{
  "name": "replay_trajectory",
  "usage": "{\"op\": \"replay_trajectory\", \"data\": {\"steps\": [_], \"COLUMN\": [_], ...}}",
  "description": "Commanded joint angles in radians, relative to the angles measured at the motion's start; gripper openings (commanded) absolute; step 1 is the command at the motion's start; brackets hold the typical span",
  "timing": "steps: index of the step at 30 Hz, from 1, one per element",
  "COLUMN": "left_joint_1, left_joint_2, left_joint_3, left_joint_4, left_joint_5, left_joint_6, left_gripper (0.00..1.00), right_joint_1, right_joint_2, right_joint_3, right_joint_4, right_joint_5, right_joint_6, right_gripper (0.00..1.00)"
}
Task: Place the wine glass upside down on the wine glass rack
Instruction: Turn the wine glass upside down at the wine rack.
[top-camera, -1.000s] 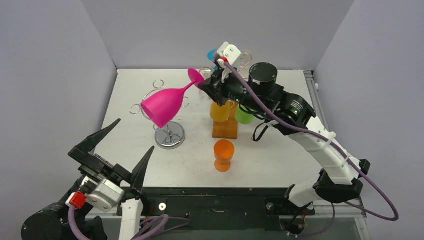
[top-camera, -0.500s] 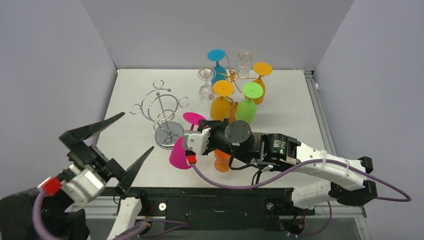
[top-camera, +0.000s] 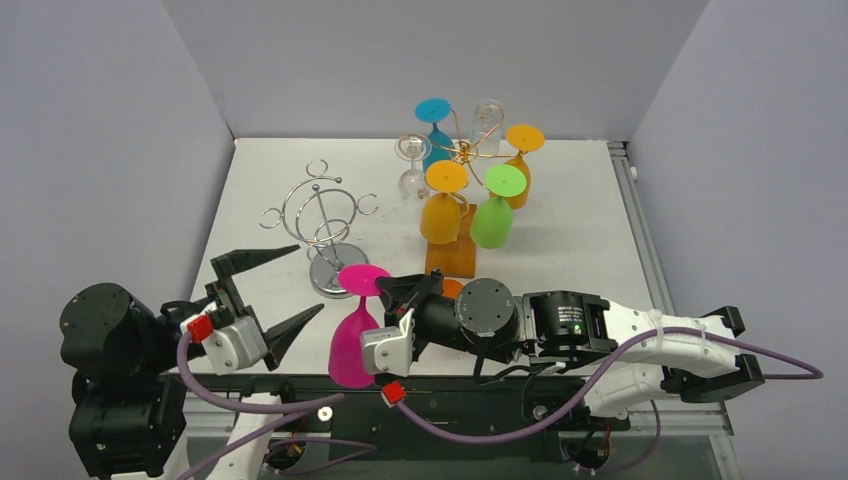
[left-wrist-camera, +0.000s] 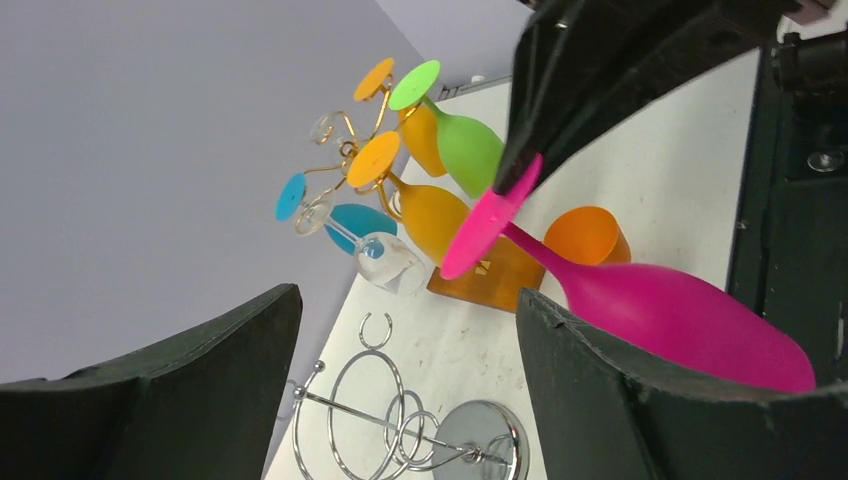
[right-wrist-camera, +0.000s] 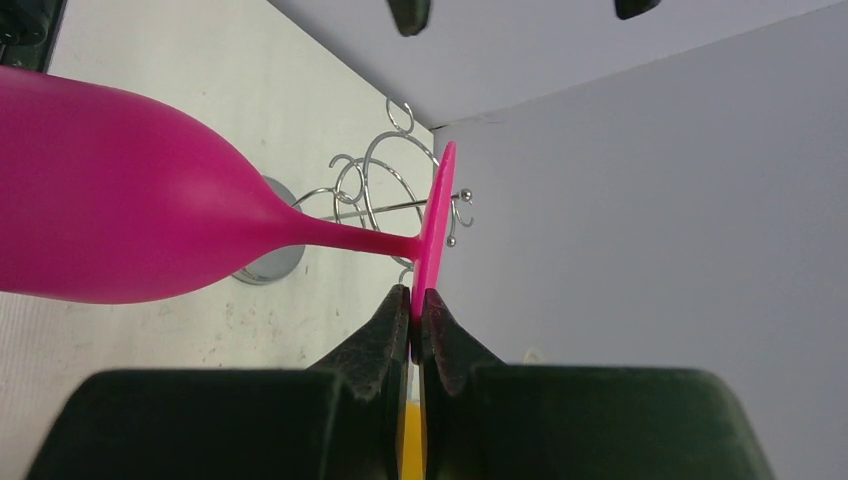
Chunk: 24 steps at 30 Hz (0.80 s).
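The pink wine glass (top-camera: 352, 340) hangs bowl down, foot up, over the table's near edge. My right gripper (top-camera: 396, 291) is shut on the rim of its foot; in the right wrist view the right gripper (right-wrist-camera: 415, 298) pinches the thin pink disc, with the pink wine glass (right-wrist-camera: 120, 225) bowl at the left. My left gripper (top-camera: 310, 278) stands open just left of the glass, touching nothing. In the left wrist view the left gripper (left-wrist-camera: 408, 300) frames the rack, with the pink wine glass (left-wrist-camera: 680, 312) beyond its right finger. The empty silver wire wine glass rack (top-camera: 325, 212) stands behind, apart from the glass.
A gold rack (top-camera: 468, 150) at the back holds several coloured and clear glasses upside down. Its wooden base (top-camera: 450, 260) sits mid-table. An orange cup (left-wrist-camera: 585, 235) stands by that base, mostly hidden behind my right arm in the top view. Grey walls close in the left, back and right.
My right arm carried the pink glass from beside the silver rack down to the near edge and turned it bowl down. My left gripper came down toward the glass and its jaws narrowed somewhat.
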Motion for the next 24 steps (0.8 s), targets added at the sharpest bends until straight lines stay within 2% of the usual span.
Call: {"op": "replay_trajectory", "data": {"steps": [1,3,9,18,24], "left_joint_1": [-0.003,-0.004,-0.005,-0.004,-0.005], "left_joint_2": [0.032,0.023,-0.014,-0.019,-0.014], "left_joint_3": [0.071,0.063,-0.003,-0.034,-0.031], "left_joint_4": [-0.310,-0.332,-0.181,-0.172,-0.193], "left_joint_5": [0.086,0.099,0.139,0.151,0.175], "left_joint_6": [0.302,0.336,0.244,0.283,0.287], "left_gripper": [0.75,0.73,0.51,0.50,0.30], "right_joint_1": [0.011,0.020,0.058,0.087,0.082], "right_joint_2": [-0.005,-0.003,0.016,0.043,0.061], "right_joint_3": [0.052,0.060,0.072,0.095,0.084], "right_joint_4": [0.021,0.017,0.022,0.040,0.106], "right_joint_5": [-0.014,-0.028,-0.051,-0.067,-0.062], "right_joint_6": [-0.023,-0.025,-0.038,-0.048,-0.057], "right_gripper": [0.00,0.00,0.00,0.00,0.00]}}
